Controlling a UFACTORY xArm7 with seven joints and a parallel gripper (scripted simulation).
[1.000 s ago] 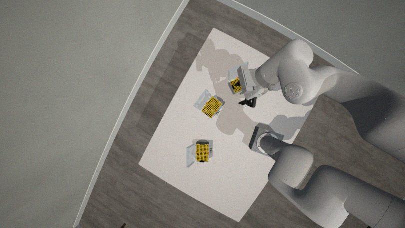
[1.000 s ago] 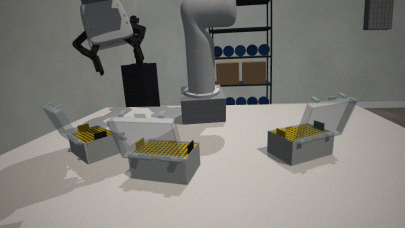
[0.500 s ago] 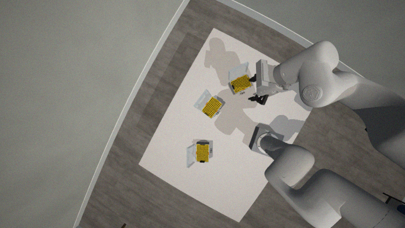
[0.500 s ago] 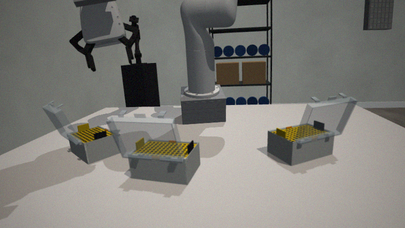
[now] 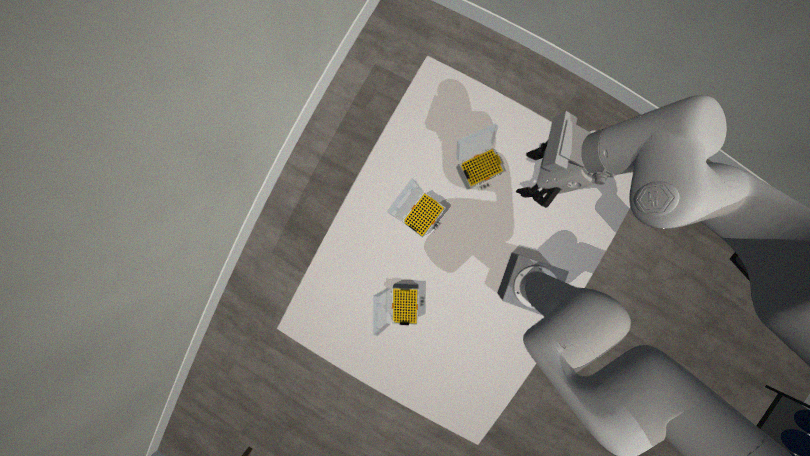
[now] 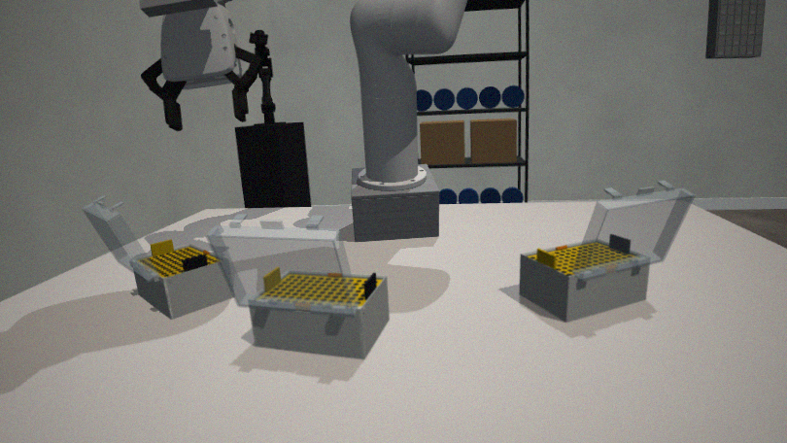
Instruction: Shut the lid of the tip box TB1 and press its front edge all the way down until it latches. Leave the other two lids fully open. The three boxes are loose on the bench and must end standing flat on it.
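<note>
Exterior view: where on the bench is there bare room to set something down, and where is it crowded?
Bare: the stretch between the middle box and the right box, and the near bench. Crowded: the left box and middle box nearly overlap here.

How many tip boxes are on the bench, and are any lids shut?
3, all with lids open. One sits at the left of the exterior view, one just right of it and nearer the camera, one at the right. None seems hidden.
</note>
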